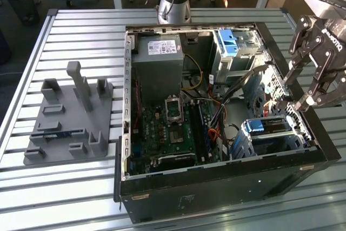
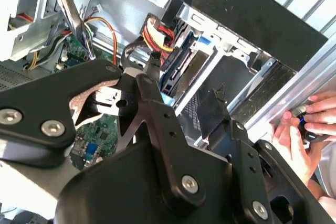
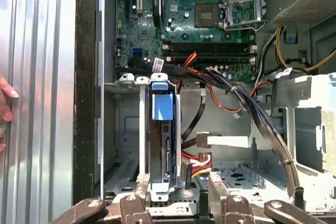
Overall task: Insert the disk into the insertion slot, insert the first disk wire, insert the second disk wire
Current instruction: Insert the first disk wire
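The disk (image 1: 267, 127) stands edge-up in the insertion slot (image 1: 270, 145), the silver drive bay in the case's corner at the exterior view's right. Its blue tab (image 3: 161, 106) caps its dark edge (image 3: 157, 145) between the bay's rails (image 3: 143, 129). My gripper (image 1: 296, 103) hangs over the case wall just above that bay. In the first wrist view the gripper (image 3: 178, 188) is open, with the disk's end between its fingers. A black connector on red and yellow wires (image 3: 197, 163) lies there too. In the second wrist view those wires (image 2: 156, 30) run right up to the gripper (image 2: 118, 95).
The open case holds a green motherboard (image 1: 167, 128), a grey power supply (image 1: 157, 63) and a taller cage with a light-blue piece (image 1: 232, 44). A black cable bundle (image 3: 252, 108) crosses beside the bay. A person's hand (image 2: 304, 124) rests outside the case wall. A grey fixture (image 1: 70, 117) lies on the table.
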You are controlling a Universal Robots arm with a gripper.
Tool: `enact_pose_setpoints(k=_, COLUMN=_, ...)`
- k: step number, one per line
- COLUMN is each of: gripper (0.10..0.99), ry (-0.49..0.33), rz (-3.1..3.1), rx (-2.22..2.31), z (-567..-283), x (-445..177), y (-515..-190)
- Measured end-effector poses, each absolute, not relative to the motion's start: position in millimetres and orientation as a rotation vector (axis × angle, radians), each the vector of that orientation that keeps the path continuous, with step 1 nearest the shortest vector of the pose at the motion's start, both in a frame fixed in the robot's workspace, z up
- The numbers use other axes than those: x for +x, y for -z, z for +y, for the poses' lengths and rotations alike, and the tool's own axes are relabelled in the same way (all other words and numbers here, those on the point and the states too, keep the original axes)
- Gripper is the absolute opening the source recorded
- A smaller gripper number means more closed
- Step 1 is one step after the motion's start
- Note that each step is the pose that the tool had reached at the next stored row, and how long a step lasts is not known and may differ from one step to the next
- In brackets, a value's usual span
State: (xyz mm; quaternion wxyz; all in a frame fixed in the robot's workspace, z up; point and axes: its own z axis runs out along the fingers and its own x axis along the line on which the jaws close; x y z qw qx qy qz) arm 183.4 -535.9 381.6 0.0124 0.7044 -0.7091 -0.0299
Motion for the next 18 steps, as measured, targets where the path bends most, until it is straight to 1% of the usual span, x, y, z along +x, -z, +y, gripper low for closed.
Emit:
enact_pose_setpoints(k=6, gripper=0.557, ry=0.059, rz=-2.218, rx=2.158, z=-533.4, x=184.1, y=-377.3)
enact_pose_setpoints(k=11, gripper=0.557, ry=0.038, rz=-2.211, rx=2.140, z=-524.8, x=184.1, y=-372.0)
enact_pose_setpoints(k=12, gripper=0.541, ry=0.036, rz=-2.208, rx=2.137, z=-521.7, x=184.1, y=-370.7)
enact_pose_setpoints(k=13, gripper=0.478, ry=0.033, rz=-2.206, rx=2.135, z=-518.8, x=184.1, y=-369.6)
enact_pose_setpoints(k=14, gripper=0.478, ry=0.030, rz=-2.204, rx=2.132, z=-516.1, x=184.2, y=-368.7)
enact_pose_setpoints(k=15, gripper=0.420, ry=0.029, rz=-2.201, rx=2.129, z=-513.8, x=184.5, y=-367.9)
enact_pose_setpoints(k=16, gripper=0.420, ry=0.028, rz=-2.198, rx=2.126, z=-511.6, x=184.9, y=-367.2)
enact_pose_setpoints(k=17, gripper=0.353, ry=0.028, rz=-2.195, rx=2.123, z=-509.3, x=185.3, y=-366.6)
enact_pose_setpoints(k=18, gripper=0.353, ry=0.028, rz=-2.192, rx=2.121, z=-507.1, x=185.8, y=-365.9)
